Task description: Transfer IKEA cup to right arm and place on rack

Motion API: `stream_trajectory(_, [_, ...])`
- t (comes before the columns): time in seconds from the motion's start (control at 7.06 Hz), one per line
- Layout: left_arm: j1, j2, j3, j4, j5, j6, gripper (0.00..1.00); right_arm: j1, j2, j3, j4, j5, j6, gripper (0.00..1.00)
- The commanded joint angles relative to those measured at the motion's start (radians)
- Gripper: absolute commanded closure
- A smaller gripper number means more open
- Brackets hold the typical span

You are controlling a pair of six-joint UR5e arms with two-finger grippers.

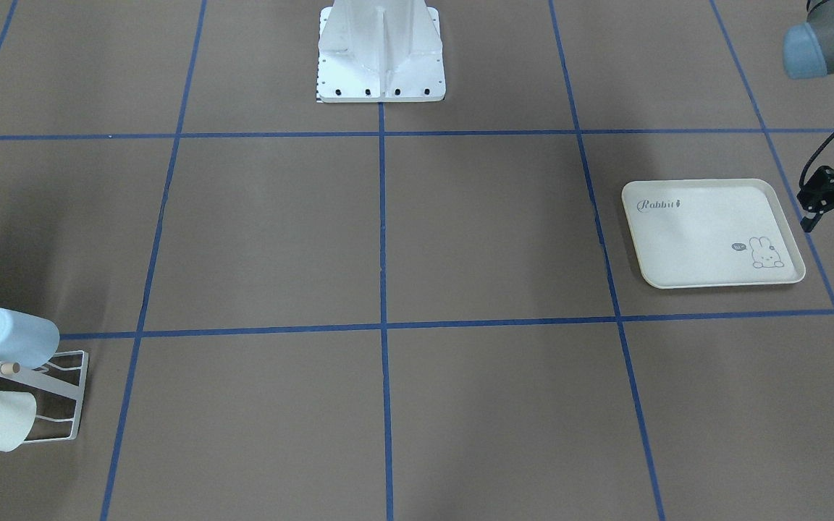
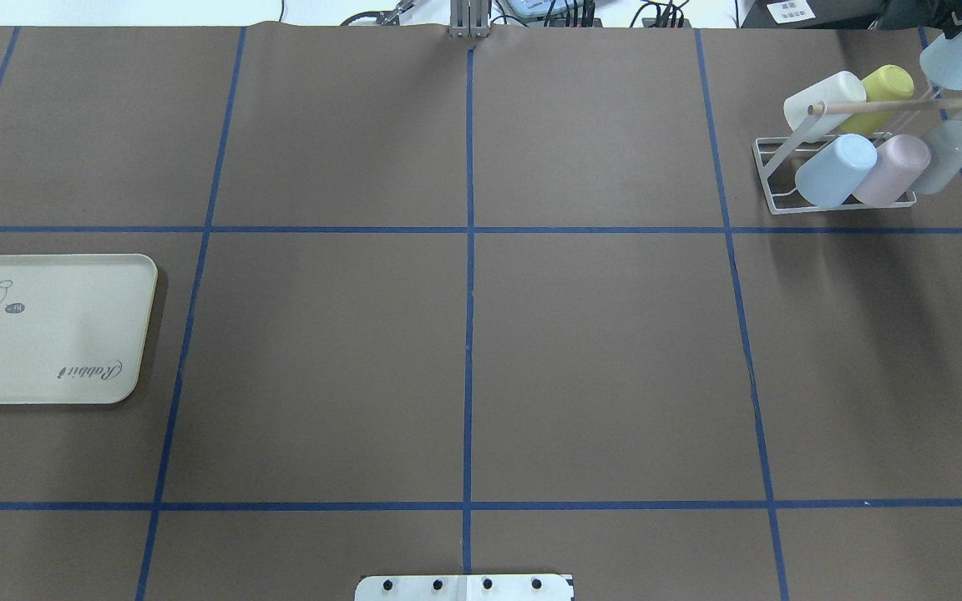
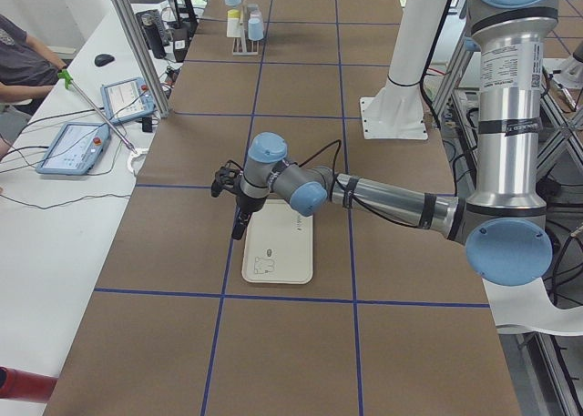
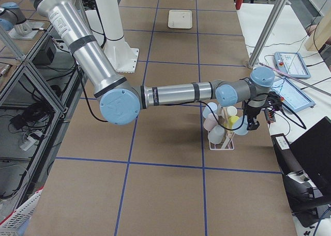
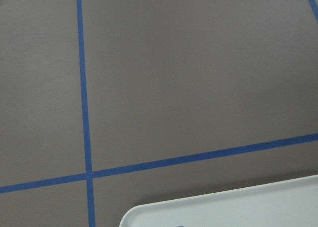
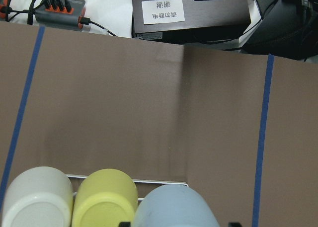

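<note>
Brown paper gridded with blue tape covers the table (image 2: 598,351). Above one end of the rack (image 2: 769,179) hangs the pale-blue IKEA cup (image 2: 955,57), clamped by the right gripper (image 4: 252,123). It looks like light, rigid, smooth plastic, likely slippery, so a squeeze across its wall suits it. Far from the rack, the left gripper (image 3: 239,220) is parted.
</note>
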Motion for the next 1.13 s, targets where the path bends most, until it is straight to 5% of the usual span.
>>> stream_trajectory(0.0, [0.000, 0.002, 0.000, -0.001, 0.000, -0.001, 0.00, -0.003, -0.004, -0.009, 0.001, 0.000, 0.001, 0.74])
stream_trajectory(0.71, [0.000, 0.004, -0.006, -0.005, -0.001, -0.002, 0.00, -0.027, -0.002, -0.034, 0.007, -0.015, 0.004, 0.69])
stream_trajectory(0.85, [-0.001, 0.004, -0.011, -0.005, -0.001, -0.002, 0.00, -0.030, -0.002, -0.039, 0.009, -0.021, 0.004, 0.60])
stream_trajectory(0.99, [-0.002, 0.005, -0.010, -0.005, -0.001, -0.002, 0.00, -0.044, -0.002, -0.039, 0.011, -0.029, 0.007, 0.23])
